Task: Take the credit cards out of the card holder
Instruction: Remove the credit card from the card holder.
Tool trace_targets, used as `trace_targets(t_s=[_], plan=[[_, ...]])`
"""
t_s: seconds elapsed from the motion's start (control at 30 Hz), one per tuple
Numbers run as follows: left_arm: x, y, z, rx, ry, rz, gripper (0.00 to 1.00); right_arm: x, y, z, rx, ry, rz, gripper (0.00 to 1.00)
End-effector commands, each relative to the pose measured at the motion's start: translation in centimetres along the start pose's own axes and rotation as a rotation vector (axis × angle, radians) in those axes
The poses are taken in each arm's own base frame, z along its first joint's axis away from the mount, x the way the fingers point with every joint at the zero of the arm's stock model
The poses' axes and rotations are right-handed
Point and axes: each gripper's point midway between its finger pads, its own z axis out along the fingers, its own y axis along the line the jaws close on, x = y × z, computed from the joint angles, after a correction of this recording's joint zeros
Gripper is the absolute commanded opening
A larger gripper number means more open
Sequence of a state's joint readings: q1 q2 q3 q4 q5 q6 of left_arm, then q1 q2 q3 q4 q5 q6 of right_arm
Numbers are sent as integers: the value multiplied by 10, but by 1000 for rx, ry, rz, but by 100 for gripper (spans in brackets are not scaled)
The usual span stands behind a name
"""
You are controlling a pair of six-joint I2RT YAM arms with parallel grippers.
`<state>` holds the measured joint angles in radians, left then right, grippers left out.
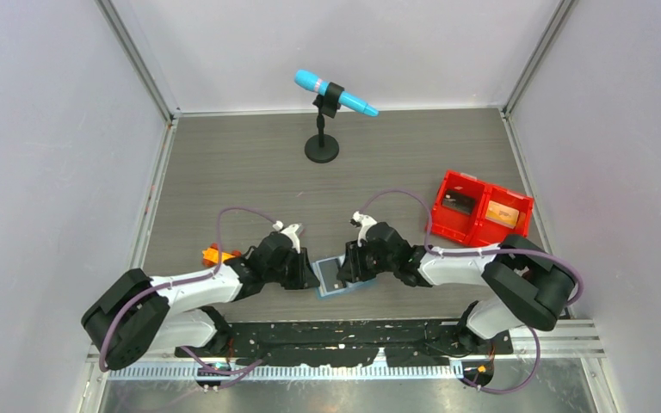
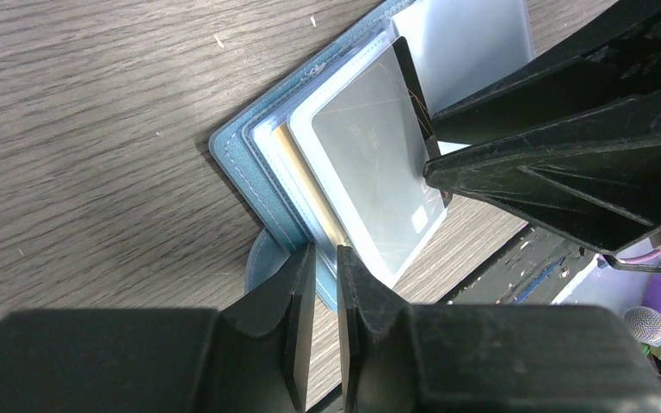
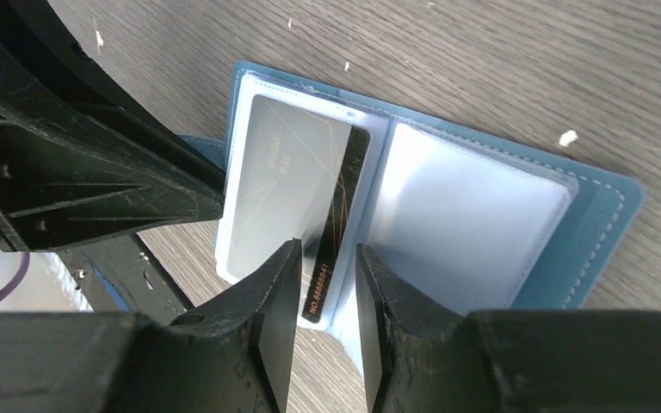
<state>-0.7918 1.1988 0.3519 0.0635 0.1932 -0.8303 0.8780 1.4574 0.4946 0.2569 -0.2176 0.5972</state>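
On table [image 3: 482, 52] | card holder [image 3: 602, 224] open | card [image 3: 293, 189] between right fingers [image 3: 267, 344]

Card holder [image 3: 607, 215]: teal-blue bifold, stitched rim, open flat on bench, pale clear sleeves up. One corner sits at the left fingers [image 2: 297, 292]. Credit card [image 3: 297, 189]: dark, glossy, thin gold lines, skewed in the sleeve nearer those fingers. Its numbered end lies between the right fingers [image 3: 275, 318]. Second card's gold edge [image 2: 308, 189] shows beneath.

Bright even light, soft shadows, sharp focus.
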Motion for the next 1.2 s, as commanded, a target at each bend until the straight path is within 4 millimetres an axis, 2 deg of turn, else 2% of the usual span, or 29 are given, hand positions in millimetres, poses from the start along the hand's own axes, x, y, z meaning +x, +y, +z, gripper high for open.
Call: trace_targets(t_s=[0.0, 0.17, 0.5, 0.6, 0.73, 0.8, 0.9, 1.03, 1.17], plan=[[3, 19, 2, -61, -24, 22, 18, 3, 5, 5, -60, 14, 18, 37], [4, 19, 2, -58, -24, 18, 18, 6, 4, 10, -84, 22, 40, 35], [5, 21, 0, -61, -29, 13, 17, 11, 3, 3, -119, 1, 66, 8], [4, 21, -1, -71, -24, 17, 17, 10, 6, 2, -140, -5, 74, 6], [3, 20, -4, -80, -24, 11, 17, 9, 9, 1, -164, -14, 97, 13], [-1, 13, -8, -55, -40, 7, 18, 10, 12, 0, -183, -14, 105, 14], [-7, 4, -16, -35, -55, -7, 19, 10, 15, 0, -202, -13, 115, 6], [-17, -13, -25, 7, -78, -4, 26, 9, 16, 0, -210, -21, 121, 5], [-21, -17, -26, 21, -90, 1, 29, 9, 16, 1, -213, -17, 123, 5]])
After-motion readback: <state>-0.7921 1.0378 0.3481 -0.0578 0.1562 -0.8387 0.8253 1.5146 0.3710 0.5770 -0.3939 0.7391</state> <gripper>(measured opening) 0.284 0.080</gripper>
